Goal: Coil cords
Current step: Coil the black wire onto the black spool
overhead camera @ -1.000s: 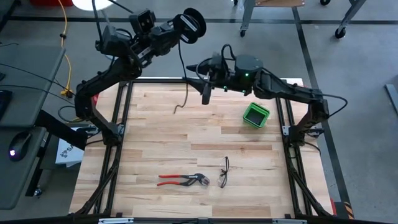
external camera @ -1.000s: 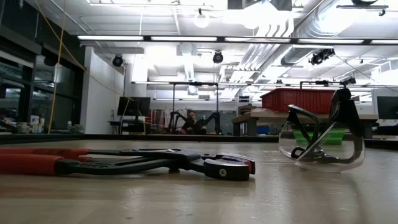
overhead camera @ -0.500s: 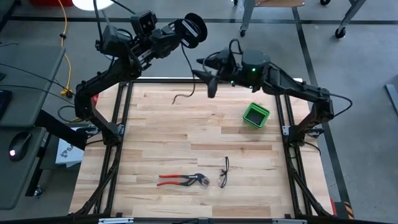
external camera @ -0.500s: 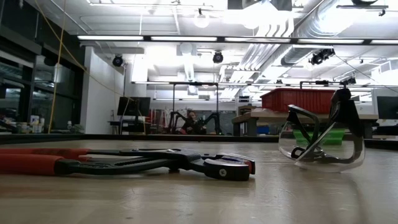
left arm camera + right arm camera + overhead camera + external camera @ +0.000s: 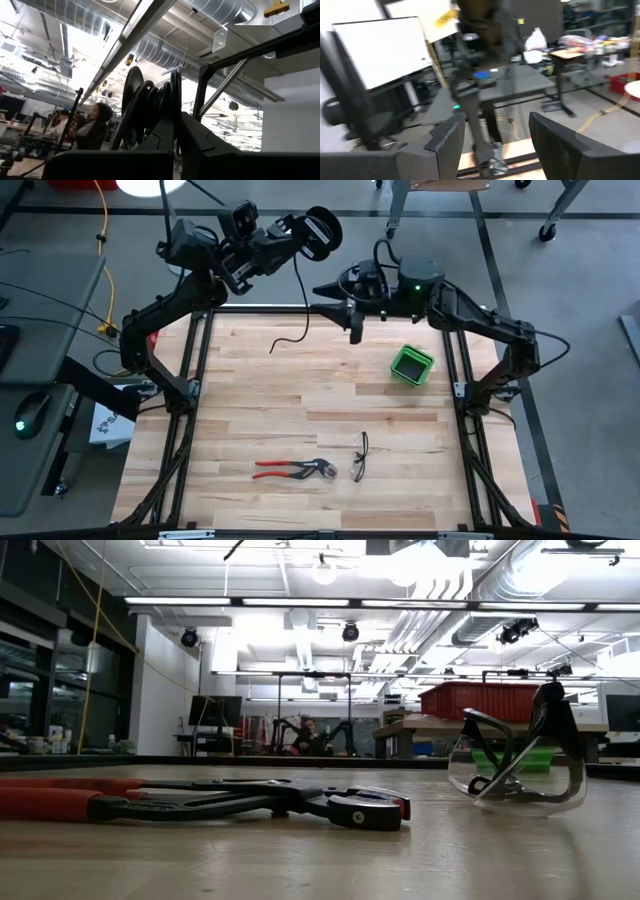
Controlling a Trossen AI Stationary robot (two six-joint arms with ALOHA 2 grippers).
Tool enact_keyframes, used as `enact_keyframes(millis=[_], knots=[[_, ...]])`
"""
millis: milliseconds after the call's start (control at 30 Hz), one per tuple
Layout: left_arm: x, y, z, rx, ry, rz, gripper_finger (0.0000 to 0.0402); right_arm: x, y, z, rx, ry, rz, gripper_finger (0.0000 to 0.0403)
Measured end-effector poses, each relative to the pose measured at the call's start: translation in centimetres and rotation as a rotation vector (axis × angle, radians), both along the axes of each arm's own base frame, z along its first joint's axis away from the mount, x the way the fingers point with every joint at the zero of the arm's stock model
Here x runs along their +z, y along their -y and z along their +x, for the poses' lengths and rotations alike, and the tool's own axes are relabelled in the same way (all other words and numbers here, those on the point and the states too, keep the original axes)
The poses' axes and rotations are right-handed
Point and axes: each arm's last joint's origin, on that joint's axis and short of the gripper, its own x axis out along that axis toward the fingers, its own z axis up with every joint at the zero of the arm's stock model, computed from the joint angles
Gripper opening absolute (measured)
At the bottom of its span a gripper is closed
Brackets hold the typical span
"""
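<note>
My left gripper [image 5: 298,232] pinches the reel [image 5: 322,228] at twelve o'clock; its cord [image 5: 296,308] dangles. My right gripper [image 5: 352,320], spread, probably just misses it; a swing could snag.

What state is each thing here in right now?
Reel: clamped in the left gripper, held high beyond the table's far edge.
Cord: hanging from the reel, loose end in the air above the table.
Right gripper: open, empty, near the cord.
Green box: upright on the table.
Pliers: lying flat, jaws shut.
Glasses: resting on the table, folded.
</note>
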Motion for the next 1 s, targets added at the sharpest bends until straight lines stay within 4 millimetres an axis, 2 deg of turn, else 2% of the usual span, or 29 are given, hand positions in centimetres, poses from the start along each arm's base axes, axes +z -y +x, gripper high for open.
enact_keyframes(millis=[167, 300, 533, 633, 933, 1000], knots=[[0.0, 0.1, 0.0, 0.006, 0.007, -0.005, 0.0001, -1.1, 0.5, 1.3, -0.087, -0.029, -0.002, 0.0212], [0.0, 0.0, 0.0, 0.027, 0.009, 0.004, 0.0001, -1.8, 0.6, 2.2, -0.049, -0.044, 0.013, 0.0212], [0.0, 0.0, 0.1, 0.030, 0.009, 0.003, 0.0001, -1.8, 0.1, 2.4, -0.024, -0.030, 0.031, 0.0206], [0.0, 0.0, 0.1, 0.031, 0.010, 0.002, 0.0001, -1.8, 0.1, 2.4, -0.030, -0.031, 0.031, 0.0174], [0.0, 0.0, 0.0, 0.033, 0.010, 0.001, 0.0001, -1.4, 0.1, 2.0, -0.048, -0.027, 0.005, 0.0025], [0.0, 0.0, 0.0, 0.034, 0.009, 0.001, 0.0001, -1.4, -0.1, 2.0, -0.040, -0.027, 0.003, 0.0009]])
